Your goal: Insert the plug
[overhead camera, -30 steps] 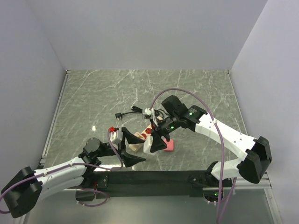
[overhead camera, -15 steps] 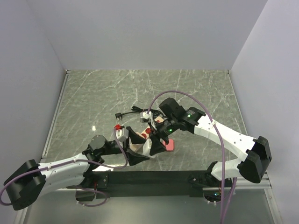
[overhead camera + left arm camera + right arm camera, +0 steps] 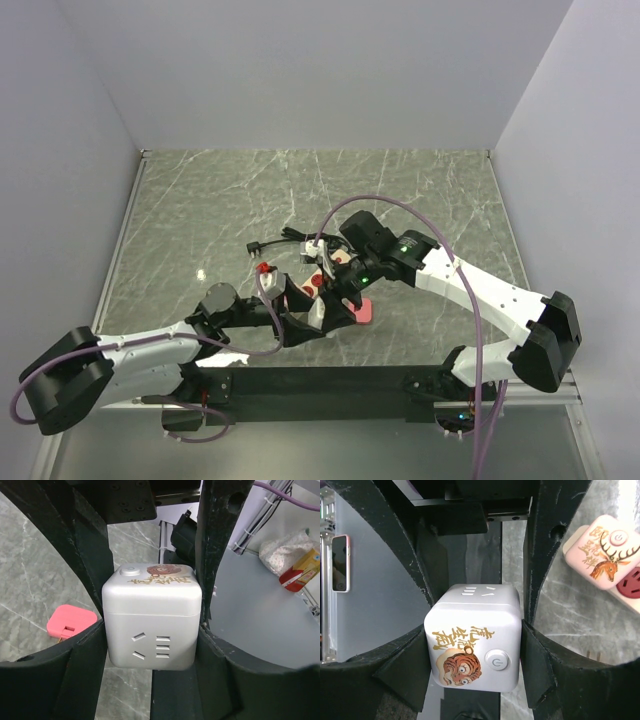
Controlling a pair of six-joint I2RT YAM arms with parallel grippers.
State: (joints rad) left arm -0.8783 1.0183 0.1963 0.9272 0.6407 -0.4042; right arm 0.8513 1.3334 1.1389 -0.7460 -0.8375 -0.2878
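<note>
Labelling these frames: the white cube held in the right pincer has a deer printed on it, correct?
Not a deer: the white cube held in the right pincer has a tiger printed on it, as the right wrist view shows.

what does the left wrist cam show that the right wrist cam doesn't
Only the left wrist view shows the socket face of the white cube head-on, and a flat pink piece lying on the marble table. Only the right wrist view shows the cube's tiger picture and power button head-on, plus a pink cube with a deer print. Both show the same white cube clamped between black jaws.
</note>
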